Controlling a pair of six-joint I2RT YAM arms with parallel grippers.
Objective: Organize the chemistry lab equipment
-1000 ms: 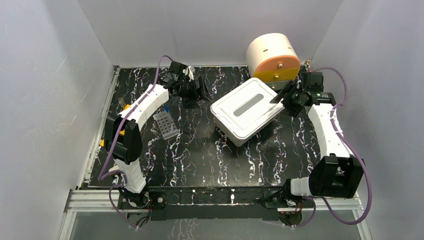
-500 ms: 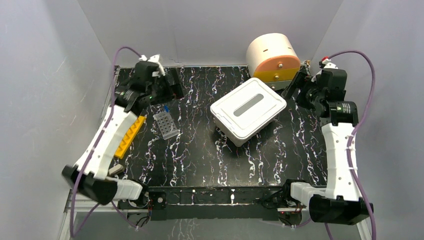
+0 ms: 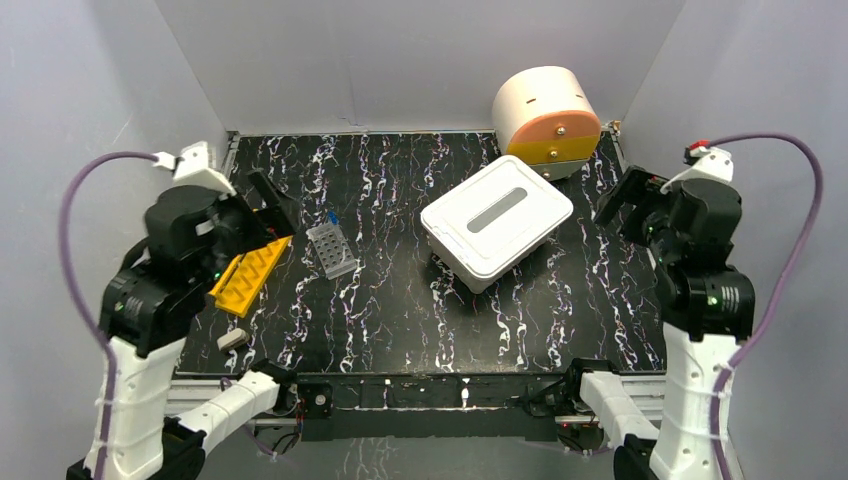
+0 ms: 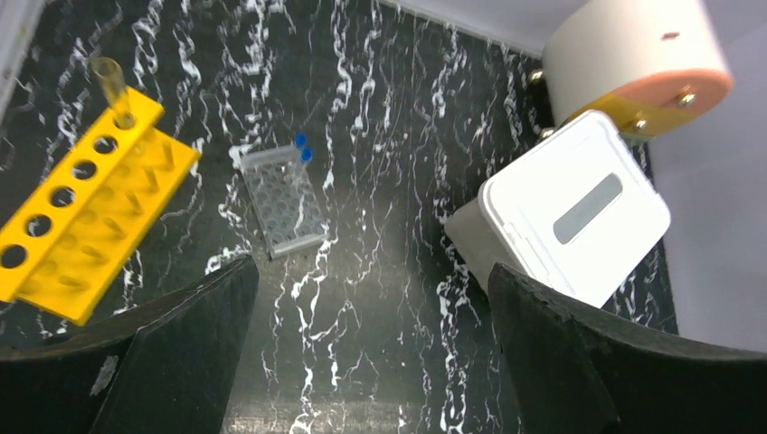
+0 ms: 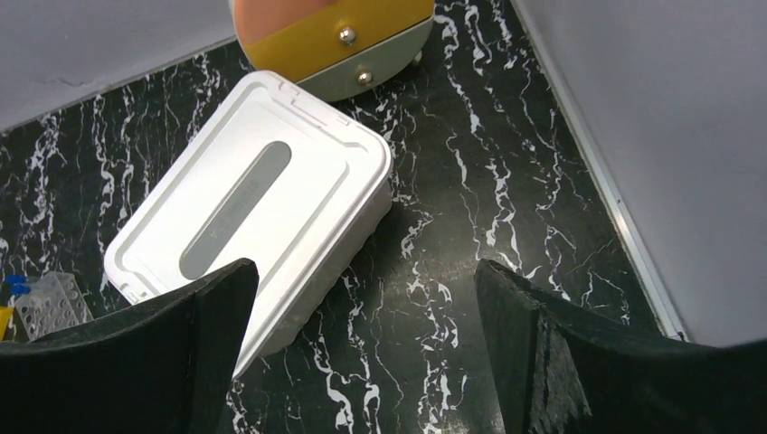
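Grey tube rack lies below the wide-open left claw, long axis slanting toward the back. Equally wide, the right claw hangs well apart

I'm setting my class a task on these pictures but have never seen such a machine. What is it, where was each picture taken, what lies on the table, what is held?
Two robot arms are bolted at the near edge of a black marbled table. One picture looks down from above and behind them; the other two come from a camera on each wrist, its dark fingers showing below. On the table: a white lidded plastic box, a small grey tube rack with blue-capped tubes, a yellow rack holding one clear tube, and a round cream-and-orange drum. The left gripper and right gripper are open and hold nothing.
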